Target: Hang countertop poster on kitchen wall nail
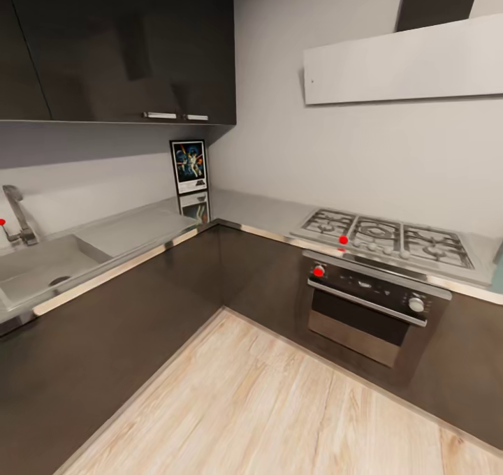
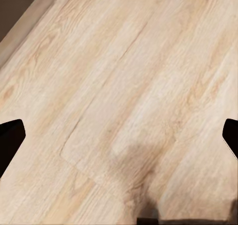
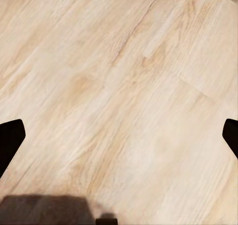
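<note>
Both grippers were spread wide and held nothing: the left gripper (image 2: 119, 135) and the right gripper (image 3: 119, 135) each showed dark fingertips at opposite edges of their wrist views, with pale wood floor (image 1: 279, 405) between them. From the head view, the poster (image 1: 188, 166) stood upright in the corner of the countertop (image 1: 262, 213), leaning against the wall below the dark upper cabinets (image 1: 119, 45). A sink (image 1: 42, 269) lay left of it, a hob (image 1: 388, 237) over an oven (image 1: 367, 307) to the right.
</note>
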You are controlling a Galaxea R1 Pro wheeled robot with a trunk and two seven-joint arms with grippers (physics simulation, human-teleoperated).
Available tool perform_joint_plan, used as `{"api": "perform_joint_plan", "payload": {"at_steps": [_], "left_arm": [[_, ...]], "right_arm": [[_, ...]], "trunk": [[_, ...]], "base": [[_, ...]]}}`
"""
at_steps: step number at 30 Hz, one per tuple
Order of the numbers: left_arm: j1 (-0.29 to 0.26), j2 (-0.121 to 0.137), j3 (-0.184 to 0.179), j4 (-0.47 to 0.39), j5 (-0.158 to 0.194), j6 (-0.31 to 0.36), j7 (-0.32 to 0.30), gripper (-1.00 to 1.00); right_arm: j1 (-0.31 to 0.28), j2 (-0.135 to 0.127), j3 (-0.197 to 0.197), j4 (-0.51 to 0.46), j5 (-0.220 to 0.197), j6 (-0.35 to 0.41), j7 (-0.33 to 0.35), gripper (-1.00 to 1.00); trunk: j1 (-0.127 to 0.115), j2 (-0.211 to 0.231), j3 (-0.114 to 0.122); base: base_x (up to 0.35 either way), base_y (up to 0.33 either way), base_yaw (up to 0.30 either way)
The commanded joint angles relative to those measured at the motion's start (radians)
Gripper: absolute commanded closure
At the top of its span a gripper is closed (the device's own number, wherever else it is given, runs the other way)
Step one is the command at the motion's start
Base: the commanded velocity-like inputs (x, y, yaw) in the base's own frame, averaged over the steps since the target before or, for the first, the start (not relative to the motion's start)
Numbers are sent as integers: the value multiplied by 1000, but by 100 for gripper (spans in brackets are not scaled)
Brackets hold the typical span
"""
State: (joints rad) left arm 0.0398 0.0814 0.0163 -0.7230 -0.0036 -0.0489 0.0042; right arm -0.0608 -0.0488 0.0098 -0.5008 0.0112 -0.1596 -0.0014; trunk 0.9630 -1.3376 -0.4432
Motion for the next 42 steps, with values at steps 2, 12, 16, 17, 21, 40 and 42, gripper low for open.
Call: {"api": "perform_joint_plan", "payload": {"at_steps": [2,12,16,17,21,40,42], "left_arm": [[0,0,1,-1,0,-2,0,-100],[0,0,1,-1,-1,-2,0,-100],[1,0,1,-1,-1,-2,0,-100],[1,0,1,-1,-1,-2,1,-100],[1,0,3,0,-1,-2,1,-100],[1,1,4,0,-1,-2,1,-100],[1,1,4,0,-1,-2,1,-100]], "right_arm": [[-1,0,1,1,1,-3,0,-100],[-1,0,1,1,1,-3,0,-100],[-1,0,1,1,1,-3,0,-100],[-1,0,1,1,1,-3,0,-100],[-1,0,1,1,1,-3,0,-100],[-1,0,1,1,1,-3,0,-100],[-1,0,1,1,1,-3,0,-100]], "trunk": [[1,0,-1],[1,0,-1],[1,0,-1],[1,0,-1],[1,0,-1],[1,0,-1],[1,0,-1]], "base": [[335,0,0],[335,0,53],[335,0,134],[335,0,157],[335,0,160],[335,0,18],[335,0,0]]}}
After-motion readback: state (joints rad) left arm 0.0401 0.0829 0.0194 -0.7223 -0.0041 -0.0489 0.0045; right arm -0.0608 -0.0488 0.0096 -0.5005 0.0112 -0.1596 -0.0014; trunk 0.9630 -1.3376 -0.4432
